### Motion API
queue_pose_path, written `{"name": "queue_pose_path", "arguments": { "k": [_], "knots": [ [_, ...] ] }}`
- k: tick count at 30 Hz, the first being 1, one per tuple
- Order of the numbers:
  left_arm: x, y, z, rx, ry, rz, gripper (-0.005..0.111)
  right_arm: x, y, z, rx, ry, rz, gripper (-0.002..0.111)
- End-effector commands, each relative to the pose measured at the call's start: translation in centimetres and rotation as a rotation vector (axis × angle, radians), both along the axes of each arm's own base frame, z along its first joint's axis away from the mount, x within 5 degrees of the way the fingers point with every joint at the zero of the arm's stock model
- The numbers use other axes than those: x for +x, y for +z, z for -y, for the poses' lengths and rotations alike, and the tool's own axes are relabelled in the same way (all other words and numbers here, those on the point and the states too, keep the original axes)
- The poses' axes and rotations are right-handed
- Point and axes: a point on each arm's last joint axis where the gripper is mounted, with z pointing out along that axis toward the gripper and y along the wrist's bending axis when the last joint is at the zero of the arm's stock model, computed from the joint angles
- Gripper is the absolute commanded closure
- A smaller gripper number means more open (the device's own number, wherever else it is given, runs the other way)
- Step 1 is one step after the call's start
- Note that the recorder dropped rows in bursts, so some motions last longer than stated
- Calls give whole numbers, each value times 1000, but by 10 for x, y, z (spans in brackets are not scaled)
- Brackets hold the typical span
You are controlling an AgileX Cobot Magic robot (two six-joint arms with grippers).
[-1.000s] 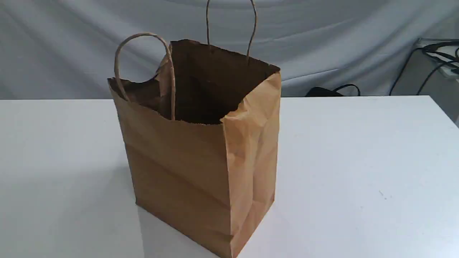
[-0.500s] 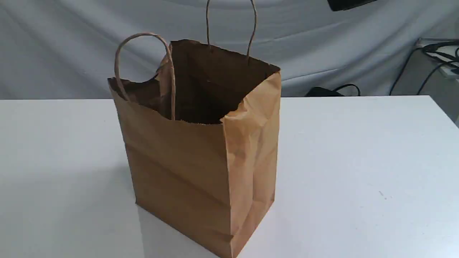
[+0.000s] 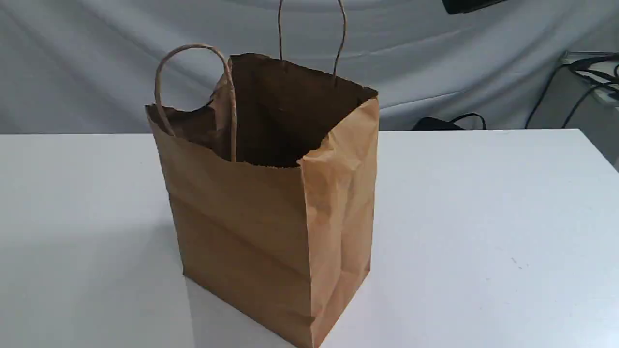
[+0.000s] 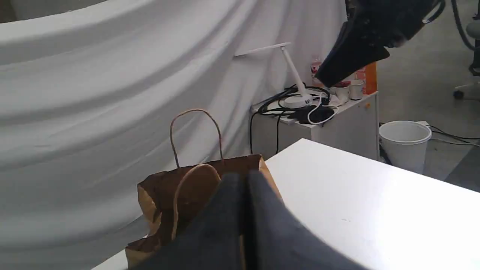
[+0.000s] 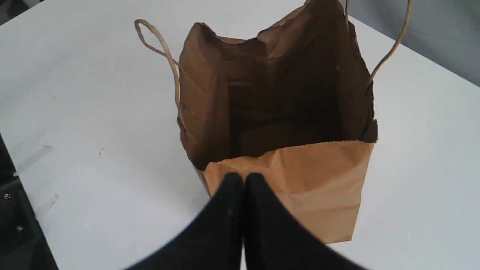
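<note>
Brown paper bag (image 3: 261,217) is standing open on the white bench (image 3: 483,217); left hand (image 4: 245,176) and right hand (image 5: 243,180) are hovering closed, empty; its flimsy walls are needing gentleness.

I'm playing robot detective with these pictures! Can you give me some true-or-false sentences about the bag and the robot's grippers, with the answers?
1. The paper bag stands upright on the white table. True.
2. The top of the bag is folded shut. False: it is wide open, and the dark inside shows.
3. The right gripper is shut, with nothing between its fingers. True.
4. The left gripper is pinching one of the bag's handles. False: it is shut on nothing, and no gripper touches the bag in the exterior view.
5. A white bucket stands on the floor near the table. True.
</note>
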Motion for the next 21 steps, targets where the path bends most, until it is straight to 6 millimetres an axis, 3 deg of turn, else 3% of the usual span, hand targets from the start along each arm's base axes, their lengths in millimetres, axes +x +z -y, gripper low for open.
{"name": "queue_pose_path", "arguments": {
  "k": [1,7,13,17,21],
  "knots": [
    [-1,-1,0,-17,-1,-9,107,-3,2,0,10,-1,7,108],
    [-1,-1,0,-17,-1,-9,107,-2,4,1,32,-32,3,108],
    [-1,-1,0,-17,-1,-9,107,-11,19,3,249,-109,326,108],
    [-1,-1,0,-17,-1,-9,107,-38,3,6,261,-36,537,108],
    [-1,-1,0,-17,-1,-9,107,-65,-25,17,249,-89,614,108]
  ]
}}
